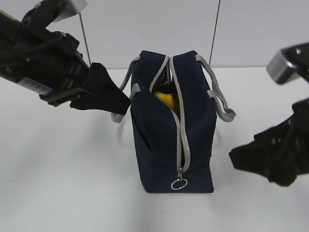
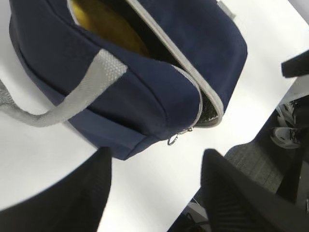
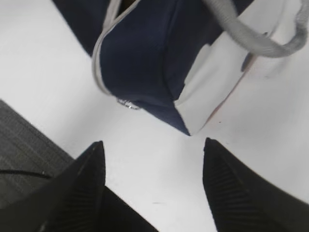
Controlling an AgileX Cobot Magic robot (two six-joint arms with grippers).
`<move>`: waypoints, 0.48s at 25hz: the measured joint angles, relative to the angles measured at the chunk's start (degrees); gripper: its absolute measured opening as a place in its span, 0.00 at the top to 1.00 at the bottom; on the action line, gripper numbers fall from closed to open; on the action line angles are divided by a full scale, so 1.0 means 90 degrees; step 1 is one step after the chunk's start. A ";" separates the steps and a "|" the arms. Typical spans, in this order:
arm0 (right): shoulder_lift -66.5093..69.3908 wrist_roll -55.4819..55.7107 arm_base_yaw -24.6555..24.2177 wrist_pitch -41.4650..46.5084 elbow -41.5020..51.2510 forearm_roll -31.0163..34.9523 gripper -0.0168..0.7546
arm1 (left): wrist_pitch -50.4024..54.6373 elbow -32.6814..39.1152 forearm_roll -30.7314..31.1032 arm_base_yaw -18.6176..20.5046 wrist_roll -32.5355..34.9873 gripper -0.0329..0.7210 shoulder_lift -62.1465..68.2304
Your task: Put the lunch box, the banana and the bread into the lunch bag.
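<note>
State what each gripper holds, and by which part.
Nothing is held. The left gripper and right gripper both stand open and empty beside the lunch bag.

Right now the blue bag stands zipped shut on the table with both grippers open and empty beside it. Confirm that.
Not quite: the blue bag is unzipped, gaping at the top with something yellow inside, as the exterior view shows. Left gripper and right gripper are indeed open and empty.
</note>
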 joint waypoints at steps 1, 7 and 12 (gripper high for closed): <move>-0.0052 -0.0549 0.0000 -0.0078 0.0207 0.0333 0.37 | -0.0016 0.0048 0.0000 0.0000 0.0022 0.41 -0.0038; -0.0090 -0.4648 0.0000 -0.0286 0.1335 0.3321 0.37 | -0.0030 0.0102 -0.0007 0.0000 0.0041 0.41 -0.0092; 0.0015 -0.6004 0.0000 -0.0401 0.1560 0.4321 0.37 | -0.0041 0.0102 -0.0007 0.0000 0.0041 0.43 -0.0092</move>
